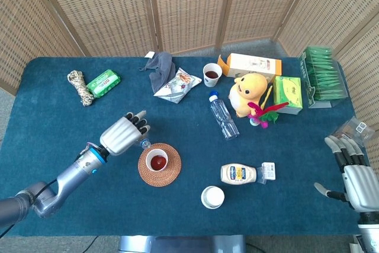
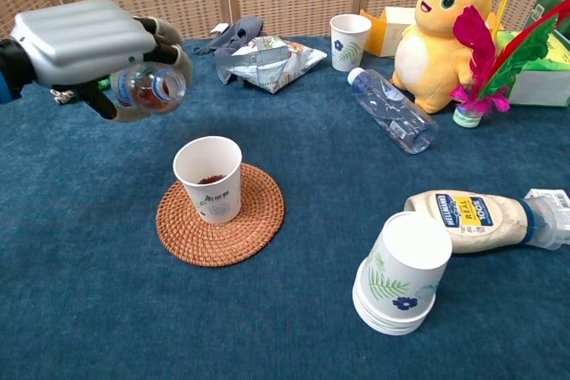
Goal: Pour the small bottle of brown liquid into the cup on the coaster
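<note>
- Head view: my left hand [image 1: 122, 135] hangs over the blue worktop [image 1: 53, 122], up and left of the cup [image 1: 157, 161]. Its fingers are wrapped round the small bottle [image 1: 144, 143], whose neck pokes out toward the cup. The cup stands on the coaster [image 1: 170, 176], brown liquid inside. My right hand [image 1: 353, 173] sits at the worktop's right edge, fingers spread, holding nothing.
- Chest view: my left hand [image 2: 85, 42] grips the small bottle [image 2: 147, 90] on its side, mouth facing right, clear of the cup [image 2: 208, 178] on the coaster [image 2: 260, 215]. A little brown liquid sits in the bottle.
</note>
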Available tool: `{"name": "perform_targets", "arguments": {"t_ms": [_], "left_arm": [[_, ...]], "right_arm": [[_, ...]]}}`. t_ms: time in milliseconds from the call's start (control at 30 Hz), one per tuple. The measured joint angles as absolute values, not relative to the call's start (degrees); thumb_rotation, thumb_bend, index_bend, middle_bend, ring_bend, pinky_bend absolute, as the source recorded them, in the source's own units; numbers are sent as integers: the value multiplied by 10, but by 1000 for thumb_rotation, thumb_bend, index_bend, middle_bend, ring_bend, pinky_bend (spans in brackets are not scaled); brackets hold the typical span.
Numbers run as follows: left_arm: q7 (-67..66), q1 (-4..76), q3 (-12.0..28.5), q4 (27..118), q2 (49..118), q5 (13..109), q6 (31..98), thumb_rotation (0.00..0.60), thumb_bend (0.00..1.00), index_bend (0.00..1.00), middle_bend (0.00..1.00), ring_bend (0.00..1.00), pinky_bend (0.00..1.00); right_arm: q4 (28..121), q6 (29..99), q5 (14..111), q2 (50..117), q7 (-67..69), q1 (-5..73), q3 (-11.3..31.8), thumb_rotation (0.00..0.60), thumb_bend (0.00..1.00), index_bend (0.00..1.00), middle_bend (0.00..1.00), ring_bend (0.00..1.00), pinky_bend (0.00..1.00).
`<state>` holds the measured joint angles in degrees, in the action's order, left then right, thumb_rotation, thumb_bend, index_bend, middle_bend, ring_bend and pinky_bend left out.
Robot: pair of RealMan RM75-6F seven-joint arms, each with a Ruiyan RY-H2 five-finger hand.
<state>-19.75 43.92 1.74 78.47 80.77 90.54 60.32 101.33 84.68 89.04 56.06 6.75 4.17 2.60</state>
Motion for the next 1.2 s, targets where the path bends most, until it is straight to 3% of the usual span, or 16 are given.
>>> {"name": "perform_targets", "arguments": {"t_ms": [700, 1200], "left_arm": [[230, 332, 38, 729, 778, 836, 684, 600, 473, 406, 386, 189, 397], [496, 280, 44, 628, 847, 806, 668, 600, 465, 409, 385, 178, 380]], "right_arm": [[1023, 834, 898, 577, 14, 47, 18, 600, 0, 0, 0, 0, 0], [1026, 825, 894, 586, -11, 52, 15, 600, 0, 0, 0, 0, 0]]}}
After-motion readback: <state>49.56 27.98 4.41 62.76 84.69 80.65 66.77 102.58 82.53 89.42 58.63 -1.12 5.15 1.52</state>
